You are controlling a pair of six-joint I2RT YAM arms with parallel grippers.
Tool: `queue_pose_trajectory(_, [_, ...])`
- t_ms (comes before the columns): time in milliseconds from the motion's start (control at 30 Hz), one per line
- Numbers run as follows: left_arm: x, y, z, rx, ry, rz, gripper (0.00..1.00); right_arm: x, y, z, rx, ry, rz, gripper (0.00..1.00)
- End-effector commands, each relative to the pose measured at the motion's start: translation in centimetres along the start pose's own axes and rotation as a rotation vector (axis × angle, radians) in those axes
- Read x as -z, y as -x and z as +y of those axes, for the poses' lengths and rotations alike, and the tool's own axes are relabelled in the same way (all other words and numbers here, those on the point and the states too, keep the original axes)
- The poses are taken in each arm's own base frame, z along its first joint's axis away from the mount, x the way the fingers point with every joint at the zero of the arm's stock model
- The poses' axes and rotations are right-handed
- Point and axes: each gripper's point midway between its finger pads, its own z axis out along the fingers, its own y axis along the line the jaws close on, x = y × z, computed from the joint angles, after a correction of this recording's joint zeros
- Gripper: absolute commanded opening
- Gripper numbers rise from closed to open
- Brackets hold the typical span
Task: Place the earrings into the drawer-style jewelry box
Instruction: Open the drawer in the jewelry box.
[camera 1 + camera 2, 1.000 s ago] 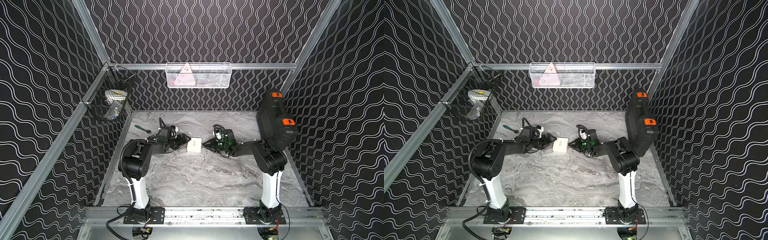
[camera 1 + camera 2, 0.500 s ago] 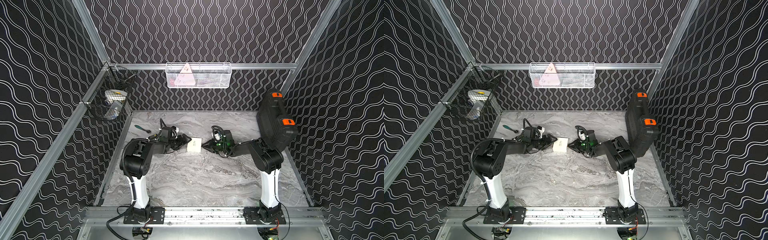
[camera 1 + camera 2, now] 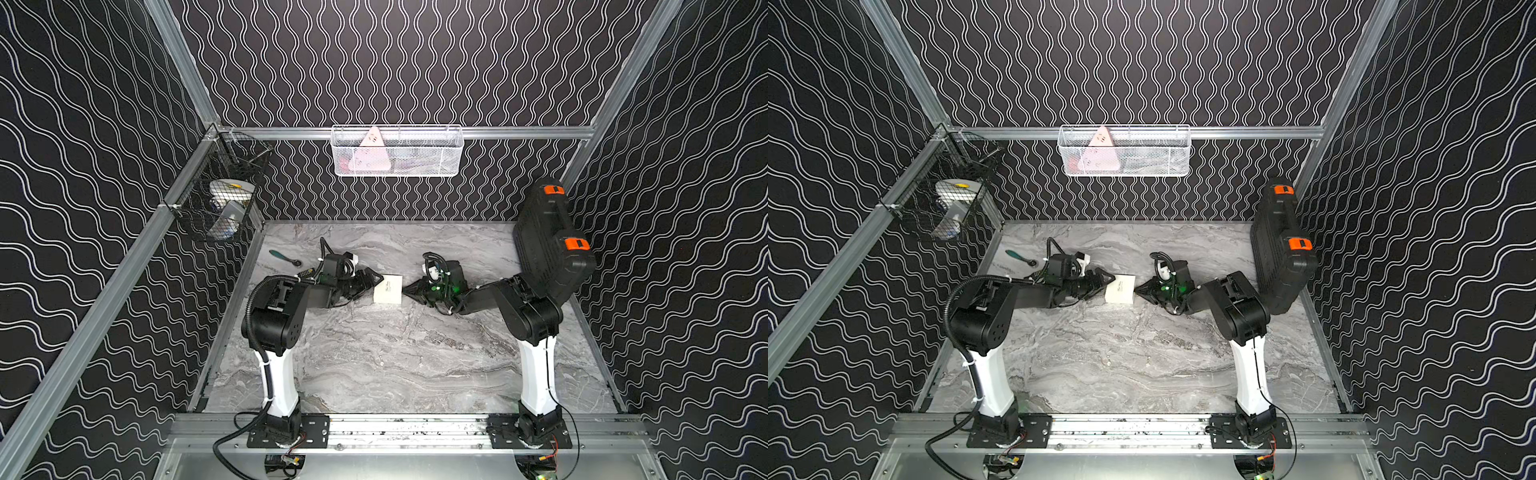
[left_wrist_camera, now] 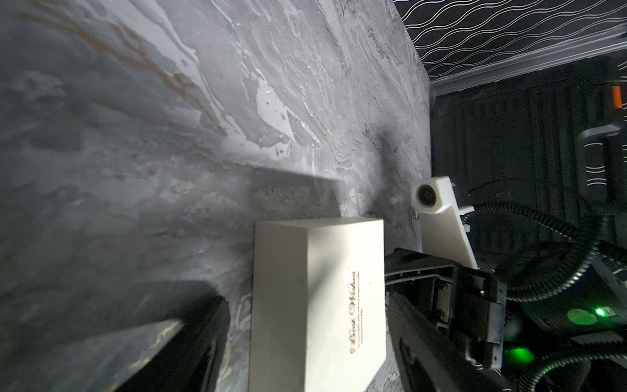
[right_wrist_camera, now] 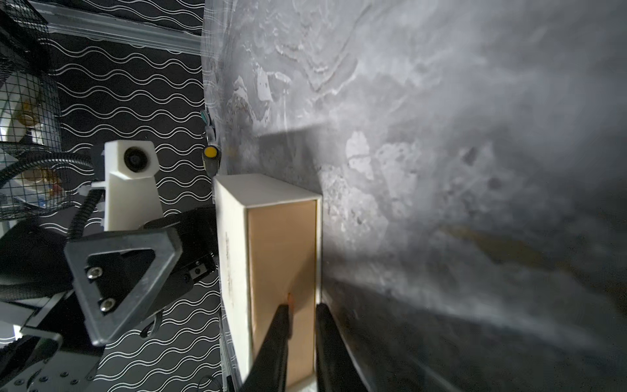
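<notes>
The marble table (image 3: 374,365) has open room from centre toward 6 o'clock, and walls bound its 9, 12 and 3 o'clock edges. A black case (image 3: 548,245) leans at 3 o'clock. The left gripper (image 3: 376,279), jaws spread, meets the drawer-style jewelry box (image 3: 387,289) from 9 o'clock. The right gripper (image 3: 409,289), jaws nearly together, comes from 3. The box lies flat just past centre toward 12, its tan tray end (image 5: 281,254) facing 3 and its sliding axis running 9 to 3. Whether the right jaws pinch the small tab (image 5: 290,300) cannot be told.

Jewelry box (image 3: 387,289) on marble table (image 3: 374,357)
</notes>
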Motion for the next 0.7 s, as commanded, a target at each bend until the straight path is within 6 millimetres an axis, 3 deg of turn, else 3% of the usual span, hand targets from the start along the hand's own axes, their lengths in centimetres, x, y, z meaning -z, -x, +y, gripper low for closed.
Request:
queue_pose_trajectory(0, [-0.13, -0.05, 0.04, 0.014, -0.002, 0.005, 0.79, 0.0, 0.6, 1.11, 0.016, 0.044, -0.022, 0.17])
queue_pose_trajectory(333, [-0.24, -0.23, 0.11, 0.016, -0.003, 0.012, 0.78, -0.05, 0.76, 1.14, 0.012, 0.053, -0.032, 0.1])
queue_pose_trajectory(533, [-0.23, -0.29, 0.07, 0.017, -0.007, 0.013, 0.78, -0.1, 0.85, 1.29, 0.011, 0.06, -0.033, 0.0])
queue_pose_trajectory(667, [-0.35, -0.69, 0.14, 0.01, 0.011, 0.022, 0.83, -0.01, 0.89, 1.4, 0.015, 0.059, -0.036, 0.0])
